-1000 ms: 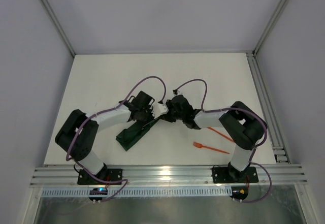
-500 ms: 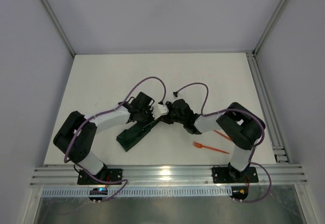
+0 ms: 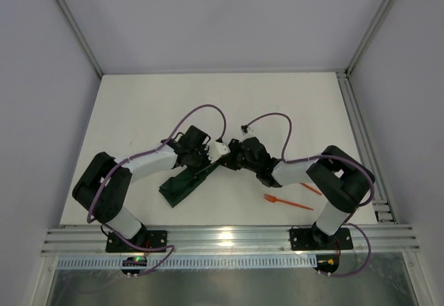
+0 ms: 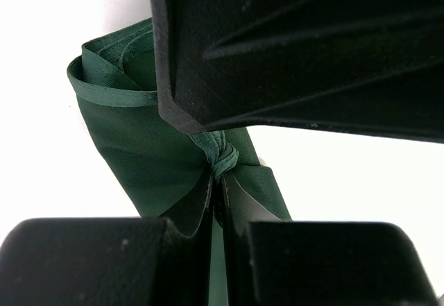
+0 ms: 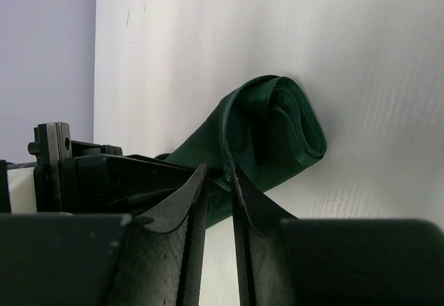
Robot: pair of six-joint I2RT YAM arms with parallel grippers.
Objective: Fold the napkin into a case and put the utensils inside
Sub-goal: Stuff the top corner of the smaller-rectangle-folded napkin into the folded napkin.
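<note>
Two robot arms meet near the middle of the white counter [image 3: 139, 112], only the left one clamped on an end of the dark green case [image 3: 177, 187]. The left fingers [image 4: 187, 250] are clenched on a bunched knot of cloth. The right fingers [image 5: 187, 209] are slightly open near the rolled mouth. The case is matte, soft and layered in loose folds, and lies slantwise toward the counter's near edge, left of centre. A slender orange-red plastic fork [image 3: 288, 202] lies well apart toward the near right corner. A second orange utensil [image 3: 312, 189] is partly hidden under the right arm. The risk is that a pull on such limp cloth could unroll the folds or drag the case. The mouth may also slump shut once let go.
</note>
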